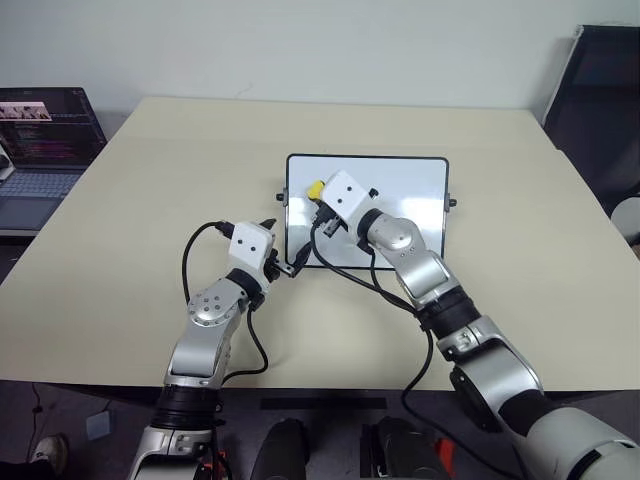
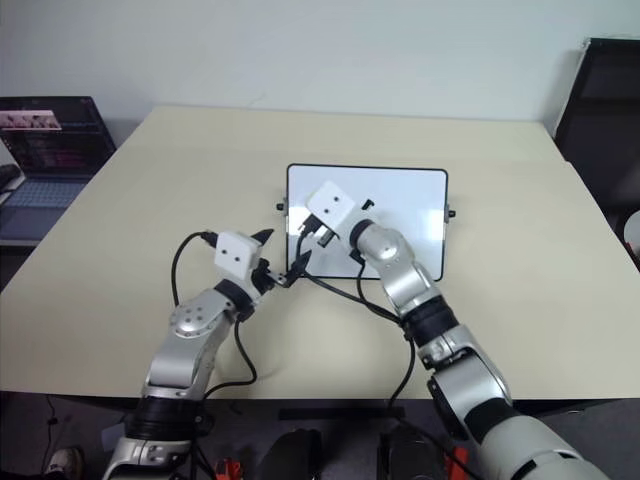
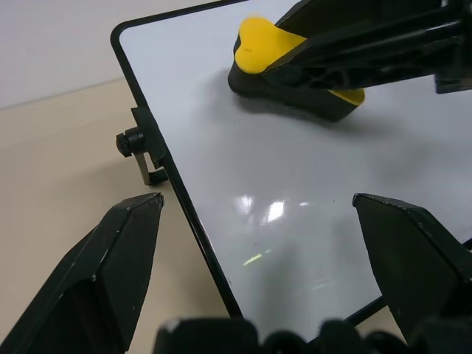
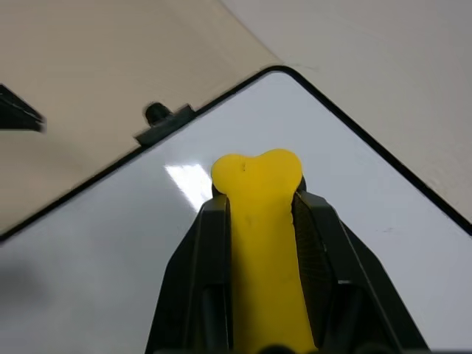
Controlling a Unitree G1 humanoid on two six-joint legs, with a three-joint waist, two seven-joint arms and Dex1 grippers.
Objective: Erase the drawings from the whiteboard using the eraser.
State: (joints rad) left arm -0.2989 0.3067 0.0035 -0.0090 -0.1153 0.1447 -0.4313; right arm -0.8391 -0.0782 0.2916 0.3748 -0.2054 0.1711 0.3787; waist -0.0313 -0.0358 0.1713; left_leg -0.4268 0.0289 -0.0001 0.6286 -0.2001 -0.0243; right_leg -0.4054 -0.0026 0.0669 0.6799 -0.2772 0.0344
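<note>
Right fingers (image 4: 262,221) clamp the eraser (image 4: 259,214) over the whiteboard (image 1: 410,190); left fingers (image 3: 110,265) spread wide astride its edge.

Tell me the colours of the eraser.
The eraser is yellow on top with a black underside, seen best in the left wrist view.

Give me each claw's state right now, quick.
Left claw: open, its fingers either side of the whiteboard's edge, holding nothing.
Right claw: shut on the yellow eraser.
</note>
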